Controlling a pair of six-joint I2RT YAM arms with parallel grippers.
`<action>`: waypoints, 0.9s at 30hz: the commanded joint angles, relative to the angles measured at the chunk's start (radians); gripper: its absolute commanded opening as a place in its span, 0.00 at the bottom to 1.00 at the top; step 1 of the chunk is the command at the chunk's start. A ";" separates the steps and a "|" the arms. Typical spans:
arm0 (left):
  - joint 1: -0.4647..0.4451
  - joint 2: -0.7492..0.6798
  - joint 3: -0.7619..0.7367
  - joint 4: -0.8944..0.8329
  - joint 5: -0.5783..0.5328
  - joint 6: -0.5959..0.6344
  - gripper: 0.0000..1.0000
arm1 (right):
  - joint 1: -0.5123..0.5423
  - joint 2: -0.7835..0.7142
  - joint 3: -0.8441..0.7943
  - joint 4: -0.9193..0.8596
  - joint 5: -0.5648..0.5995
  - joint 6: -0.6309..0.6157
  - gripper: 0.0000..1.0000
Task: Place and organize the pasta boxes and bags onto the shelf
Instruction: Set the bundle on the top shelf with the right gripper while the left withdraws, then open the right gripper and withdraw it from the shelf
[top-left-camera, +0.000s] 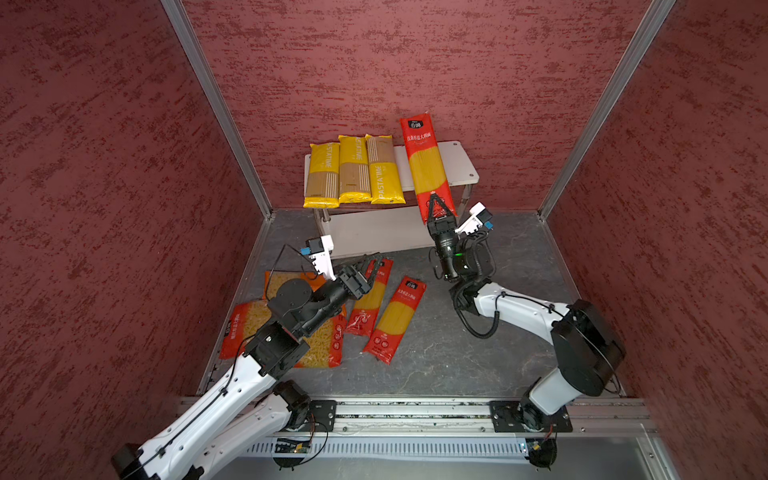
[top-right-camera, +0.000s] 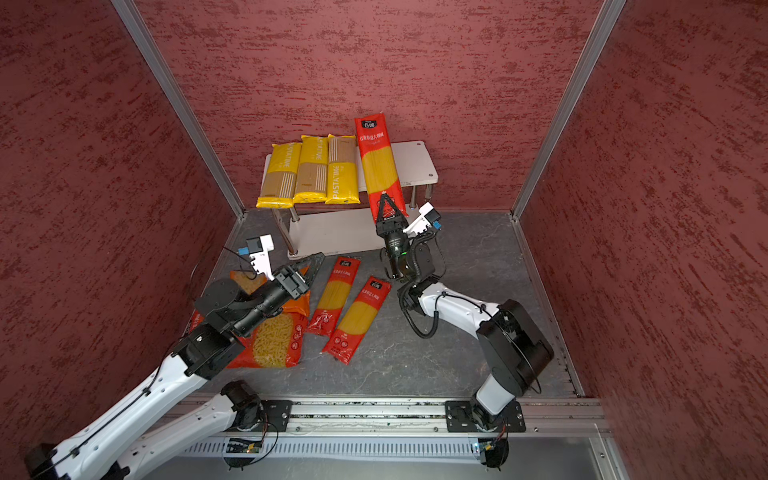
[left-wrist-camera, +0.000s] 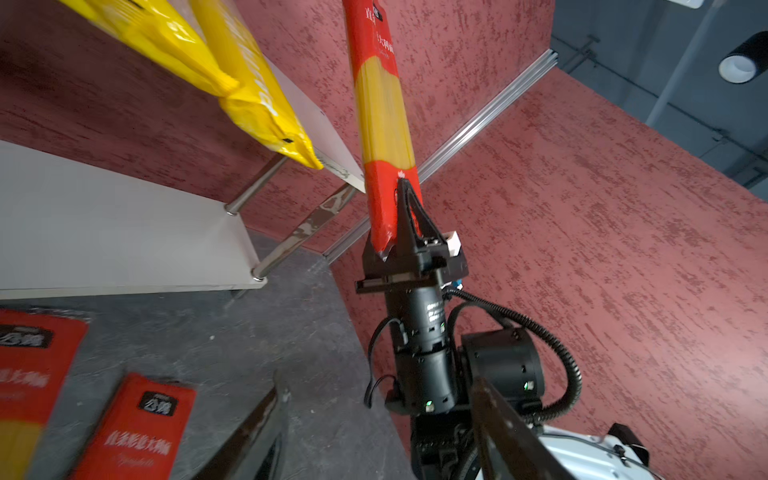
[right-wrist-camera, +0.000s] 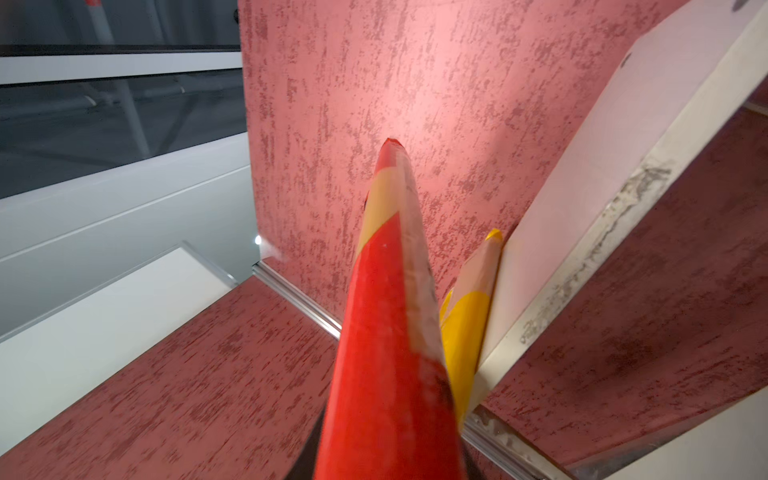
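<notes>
My right gripper (top-left-camera: 434, 198) pinches 1 red bag (top-left-camera: 424, 162) at its lower end, tilted over the shelf (top-left-camera: 462, 166) top beside 3 yellow packs (top-left-camera: 355, 170). My left gripper (top-left-camera: 374, 264) hangs spread, empty, near 2 floor bags (top-left-camera: 395, 320).

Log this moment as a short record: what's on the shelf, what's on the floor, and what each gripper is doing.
top board: three yellow packs side by side, at its left
right gripper: fingers shut on lower end of held red bag, slanted over the board beside the yellow packs
left gripper: open, empty, over the floor bags
floor: two red spaghetti bags; short-pasta bags partly under left arm
</notes>
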 joint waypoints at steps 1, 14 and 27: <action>0.008 -0.058 -0.020 -0.150 -0.066 0.056 0.68 | -0.005 0.014 0.142 -0.079 0.069 0.056 0.11; 0.010 -0.143 -0.078 -0.232 -0.097 0.056 0.68 | -0.006 0.108 0.295 -0.282 0.050 0.132 0.45; 0.008 -0.121 -0.073 -0.241 -0.097 0.061 0.68 | -0.029 0.194 0.426 -0.326 0.014 0.091 0.27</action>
